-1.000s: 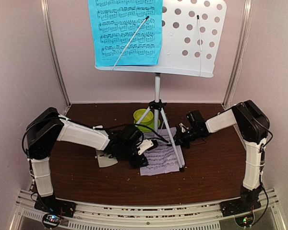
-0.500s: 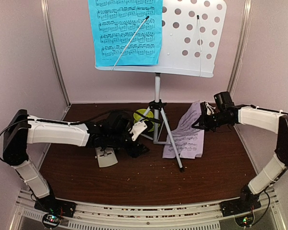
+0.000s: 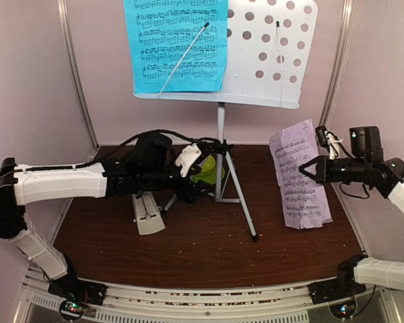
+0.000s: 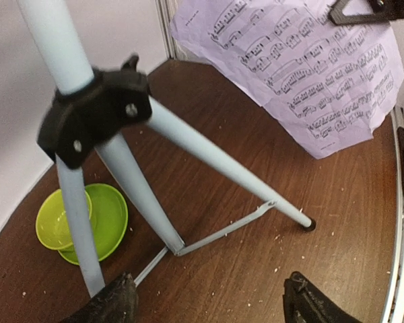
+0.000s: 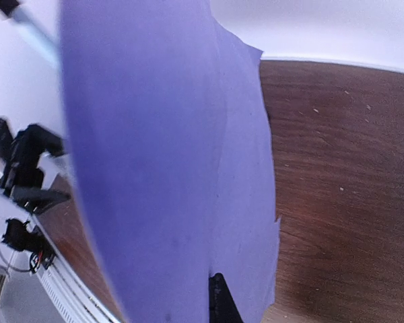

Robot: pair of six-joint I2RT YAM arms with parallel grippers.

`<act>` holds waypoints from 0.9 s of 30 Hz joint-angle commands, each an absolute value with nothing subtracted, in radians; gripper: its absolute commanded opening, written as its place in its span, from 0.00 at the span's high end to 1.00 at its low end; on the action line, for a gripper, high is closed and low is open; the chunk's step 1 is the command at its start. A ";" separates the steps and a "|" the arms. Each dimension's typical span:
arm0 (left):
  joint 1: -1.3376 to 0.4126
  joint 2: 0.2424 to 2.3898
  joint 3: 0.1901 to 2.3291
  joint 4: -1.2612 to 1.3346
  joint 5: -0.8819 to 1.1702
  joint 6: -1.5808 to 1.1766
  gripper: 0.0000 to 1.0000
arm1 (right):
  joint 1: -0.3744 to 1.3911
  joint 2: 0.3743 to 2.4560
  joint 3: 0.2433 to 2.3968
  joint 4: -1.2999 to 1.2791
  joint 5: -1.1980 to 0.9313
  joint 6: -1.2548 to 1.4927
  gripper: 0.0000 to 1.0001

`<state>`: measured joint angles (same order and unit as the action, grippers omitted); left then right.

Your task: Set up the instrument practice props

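The pale perforated music stand (image 3: 273, 50) rises on its silver tripod (image 3: 220, 128) at the back, and the blue music sheet (image 3: 177, 44) rests on its left half. My right gripper (image 3: 310, 168) is shut on the pale pink music sheet (image 3: 299, 178), which hangs upright above the table at the right. In the right wrist view that sheet (image 5: 168, 168) covers the middle of the frame over one dark fingertip (image 5: 219, 303). My left gripper (image 4: 209, 306) is open and empty, just in front of the tripod legs (image 4: 209, 151). A cream ribbed piece (image 3: 147, 214), apparently the metronome, lies on the table under my left arm.
A lime-green bowl (image 4: 64, 219) sits on its saucer (image 4: 111, 215) behind the tripod's left leg. The tripod's near foot (image 3: 254, 237) stands mid-table. Pale walls and metal uprights (image 3: 77, 74) enclose the brown table (image 3: 209, 259), which is strewn with crumbs.
My right arm swung right and lifted the pink sheet off the table until it hangs upright. My left gripper opened, let go of the sheet's edge and moved back toward the tripod.
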<state>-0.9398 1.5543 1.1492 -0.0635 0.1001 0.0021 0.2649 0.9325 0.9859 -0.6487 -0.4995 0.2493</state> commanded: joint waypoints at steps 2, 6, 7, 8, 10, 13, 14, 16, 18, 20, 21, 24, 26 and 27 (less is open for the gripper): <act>-0.957 1.479 1.218 -0.009 0.162 0.050 0.21 | 0.368 0.697 0.906 -0.599 -0.691 0.178 1.00; -0.975 1.433 1.223 -0.027 0.192 0.083 0.17 | 0.422 0.593 0.891 -0.556 -0.778 0.187 1.00; -0.977 1.417 1.217 -0.028 0.204 0.090 0.14 | 0.432 0.576 0.900 -0.555 -0.792 0.187 1.00; -0.980 1.397 1.206 -0.026 0.216 0.097 0.12 | 0.441 0.563 0.915 -0.556 -0.805 0.188 1.00; -0.983 1.351 1.188 -0.030 0.247 0.109 0.08 | 0.455 0.545 0.949 -0.551 -0.822 0.190 1.00; -0.991 1.295 1.177 -0.049 0.274 0.106 0.06 | 0.466 0.545 1.007 -0.516 -0.833 0.206 1.00; -0.994 1.285 1.179 -0.054 0.287 0.106 0.06 | 0.469 0.550 1.023 -0.494 -0.834 0.215 1.00; -1.005 1.283 1.207 -0.082 0.300 0.109 0.06 | 0.471 0.571 1.058 -0.443 -0.830 0.232 1.00; -1.015 1.301 1.259 -0.115 0.320 0.118 0.06 | 0.472 0.599 1.090 -0.381 -0.831 0.252 1.00; -1.021 1.330 1.320 -0.132 0.347 0.110 0.07 | 0.475 0.638 1.122 -0.325 -0.838 0.273 1.00; -1.022 1.345 1.353 -0.134 0.357 0.099 0.07 | 0.476 0.654 1.140 -0.299 -0.842 0.279 1.00; -1.024 1.402 1.472 -0.141 0.386 0.069 0.09 | 0.480 0.701 1.187 -0.245 -0.845 0.282 1.00; -1.027 1.439 1.547 -0.144 0.404 0.052 0.09 | 0.480 0.735 1.209 -0.197 -0.845 0.292 1.00; -1.028 1.456 1.582 -0.143 0.413 0.040 0.09 | 0.481 0.750 1.220 -0.168 -0.844 0.304 1.00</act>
